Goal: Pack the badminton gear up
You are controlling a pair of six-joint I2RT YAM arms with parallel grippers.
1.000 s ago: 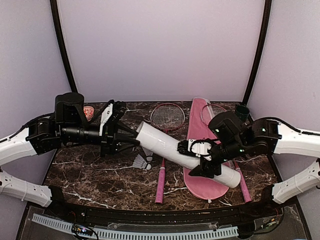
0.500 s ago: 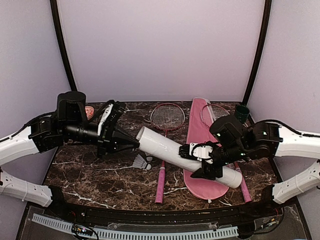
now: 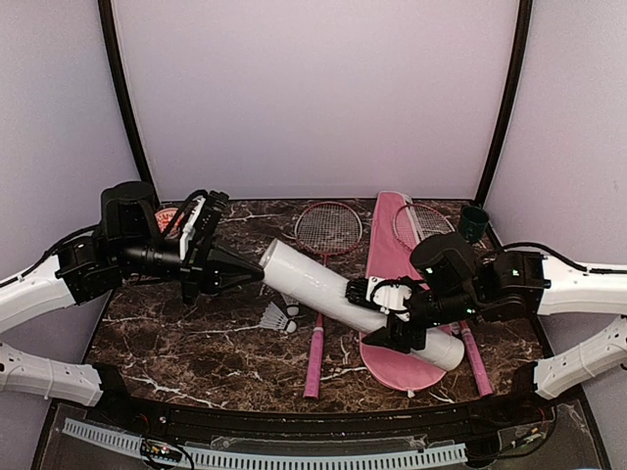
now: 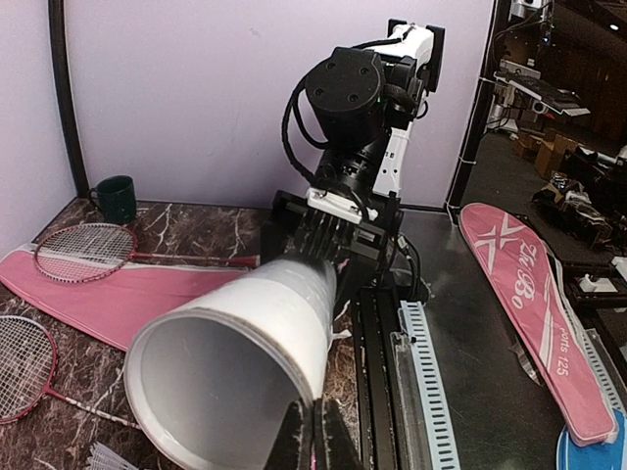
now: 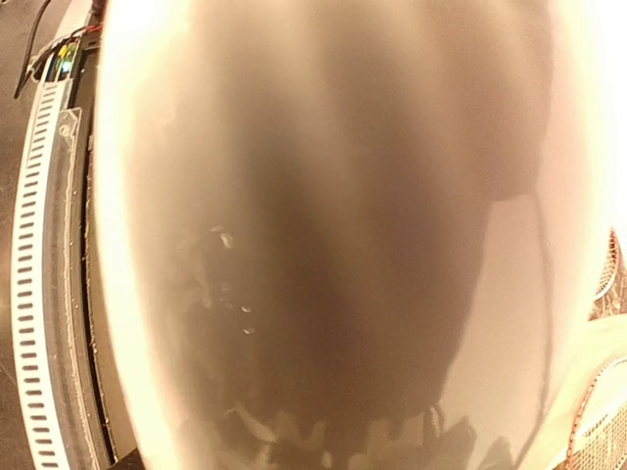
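Along the near edge runs a pale slotted plastic strip (image 3: 294,455) on a black rim; beyond it lies the dark brown marble-patterned table (image 3: 157,313), glossy and veined with white; matt lilac walls (image 3: 313,98) and two curved black poles (image 3: 125,108) close it in.

The long white cardboard tube (image 3: 333,294) slants across the middle, smooth, round and hollow; its open mouth is at the left, raised clear of the table, and its other end sits low over the bag. The right gripper (image 3: 384,313) is clamped around the tube's lower half, one black finger on each side; in the right wrist view the tube's wall fills the frame as a pale blur. The left gripper (image 3: 253,276) points at the open mouth, its fingers (image 4: 294,441) drawn almost together just at the lower rim; whether they nip the rim cannot be told.

Below the mouth lie white feather shuttlecocks (image 3: 279,318), two to be made out, close together on the stone. Just right of them a red-framed racket with a pink-wrapped handle (image 3: 328,227) lies flat, handle toward the near edge, its shaft passing under the tube. The long pink racket-shaped fabric bag (image 3: 390,250) lies flat, lengthwise from near to far; a second red-framed racket (image 3: 419,220) rests its strung head on the bag's far part. In the far right corner a small dark green cup (image 3: 474,220) stands upright.
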